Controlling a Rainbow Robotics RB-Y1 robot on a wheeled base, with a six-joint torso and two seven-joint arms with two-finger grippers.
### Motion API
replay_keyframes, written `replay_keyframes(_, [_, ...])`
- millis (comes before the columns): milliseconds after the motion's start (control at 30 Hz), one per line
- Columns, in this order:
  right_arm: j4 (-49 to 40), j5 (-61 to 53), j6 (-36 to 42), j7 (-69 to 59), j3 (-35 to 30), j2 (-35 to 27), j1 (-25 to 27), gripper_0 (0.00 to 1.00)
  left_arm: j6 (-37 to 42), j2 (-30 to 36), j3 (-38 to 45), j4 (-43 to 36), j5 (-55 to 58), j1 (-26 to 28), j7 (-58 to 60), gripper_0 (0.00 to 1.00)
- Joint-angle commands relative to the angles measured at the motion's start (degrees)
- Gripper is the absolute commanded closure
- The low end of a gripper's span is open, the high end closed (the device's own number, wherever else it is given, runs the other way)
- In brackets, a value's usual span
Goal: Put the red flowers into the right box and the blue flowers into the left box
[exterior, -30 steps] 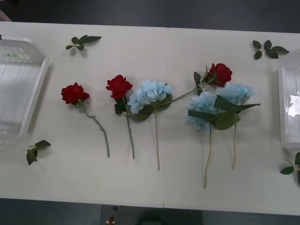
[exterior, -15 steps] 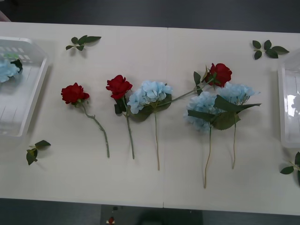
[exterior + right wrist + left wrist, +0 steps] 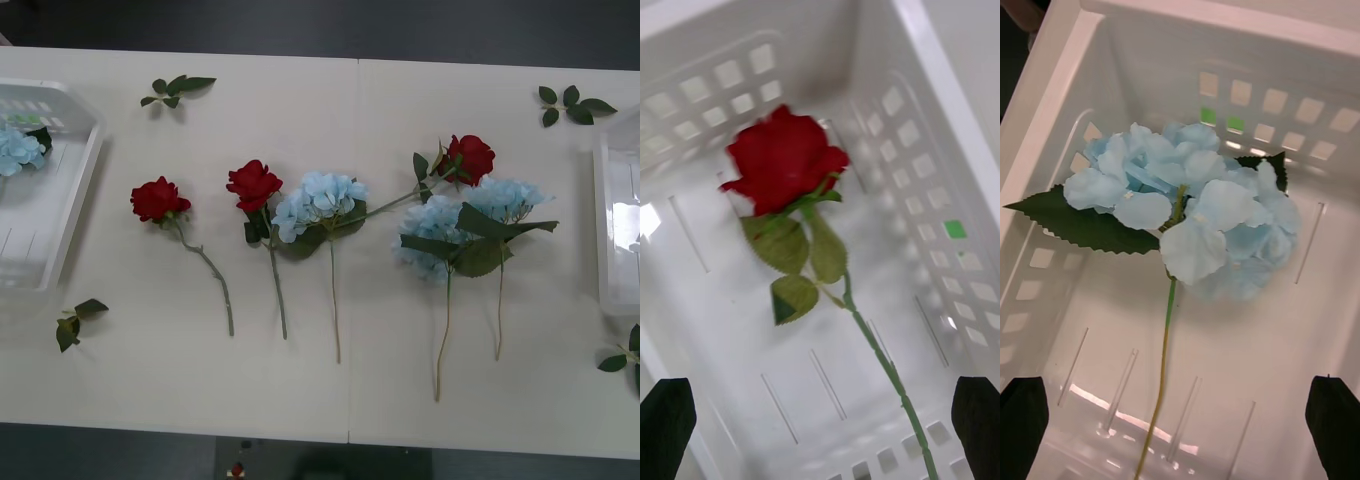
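Three red flowers [image 3: 158, 198] [image 3: 254, 184] [image 3: 470, 158] lie on the table among three blue flowers [image 3: 320, 200] [image 3: 435, 235] [image 3: 505, 198]. Another blue flower [image 3: 1180, 202] lies inside the left box [image 3: 60, 210], seen there also in the front view [image 3: 15, 148]. My left gripper [image 3: 1176, 424] hangs above it, open, black fingers [image 3: 1022, 420] apart and holding nothing. A fourth red flower [image 3: 782, 161] is inside the right box [image 3: 940, 112], slightly blurred. My right gripper [image 3: 820, 424] is open over its stem. The right box [image 3: 618, 230] sits at the table's right edge.
Loose green leaf sprigs lie at the back left [image 3: 177, 90], back right [image 3: 572, 104], front left [image 3: 75, 322] and front right [image 3: 625, 358]. Most of the flower stems on the table point toward the table's front edge [image 3: 340, 435].
A blue flower has landed in the left box, which was empty a second ago, and has settled slightly. The flowers on the table have not moved.
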Motion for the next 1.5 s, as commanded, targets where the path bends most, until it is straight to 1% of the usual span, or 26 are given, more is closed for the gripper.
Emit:
replay_keyframes(33, [-4.8, -4.3, 3.6, 9.4, -3.0, -2.2, -0.7, 0.00, 8.2, 2.1, 5.0, -7.1, 0.4, -1.8, 2.6, 0.00])
replay_keyframes(100, [-6.3, -7.8, 6.0, 13.9, -3.1, -2.2, -0.7, 0.00, 11.8, 1.7, 5.5, -10.8, 0.5, -1.7, 7.0, 0.00])
replay_keyframes(167, [-7.5, -10.5, 8.4, 17.0, -3.1, -2.1, -0.7, 0.00, 13.4, 0.4, 6.3, -13.7, 0.1, -1.4, 10.6, 0.00])
replay_keyframes(233, [-8.2, -14.1, 10.6, 20.2, -3.0, -2.0, -0.7, 0.00, 14.4, -1.6, 7.9, -17.1, -1.5, 0.0, 13.7, 0.00])
replay_keyframes(300, [-9.3, -19.1, 13.1, 23.7, -3.0, -1.3, -0.6, 0.00, 14.5, -5.0, 9.5, -22.2, -4.3, 2.8, 17.5, 0.00])
replay_keyframes(333, [-9.3, -19.1, 13.1, 23.7, -3.0, -1.3, -0.6, 0.00, 14.5, -5.0, 9.5, -22.2, -4.3, 2.8, 17.5, 0.00])
replay_keyframes(367, [-10.9, -21.4, 15.0, 26.5, -3.0, -0.2, -0.7, 0.00, 14.5, -7.3, 9.9, -26.0, -6.3, 5.0, 20.3, 0.00])
replay_keyframes(467, [-14.3, -21.9, 17.6, 29.7, -2.7, 2.4, -0.6, 0.00, 14.5, -9.7, 9.9, -30.2, -7.3, 7.6, 24.6, 0.00])
replay_keyframes(600, [-18.0, -21.3, 20.2, 32.4, -1.0, 5.8, -0.6, 0.00, 14.5, -12.9, 9.7, -33.6, -7.7, 9.6, 29.3, 0.00])
replay_keyframes(733, [-19.4, -20.7, 20.7, 32.5, 1.8, 9.3, -0.6, 0.00, 14.6, -15.7, 5.7, -35.3, -10.5, 9.3, 34.2, 0.00])
replay_keyframes(900, [-19.8, -17.4, 20.7, 33.7, 3.1, 13.6, -0.5, 0.00, 14.6, -18.0, -1.0, -35.5, -16.7, 8.1, 40.2, 0.00])
replay_keyframes(1067, [-19.9, -15.7, 20.4, 34.7, 3.7, 16.6, 1.0, 0.00, 14.6, -20.4, -7.0, -35.5, -22.4, 7.0, 45.5, 0.00])
replay_keyframes(1200, [-23.0, -14.2, 19.0, 35.3, 4.2, 18.8, 3.8, 0.00, 14.6, -22.0, -10.0, -35.5, -23.5, 6.1, 49.8, 0.00])
replay_keyframes(1367, [-26.5, -12.8, 15.7, 35.2, 6.2, 19.8, 7.4, 0.00, 14.7, -22.9, -13.0, -35.0, -26.5, 4.8, 53.3, 0.00])
replay_keyframes(1500, [-27.3, -11.7, 12.0, 35.3, 8.1, 20.8, 9.5, 0.00, 14.7, -24.0, -15.3, -31.0, -27.6, 2.4, 53.6, 0.00])
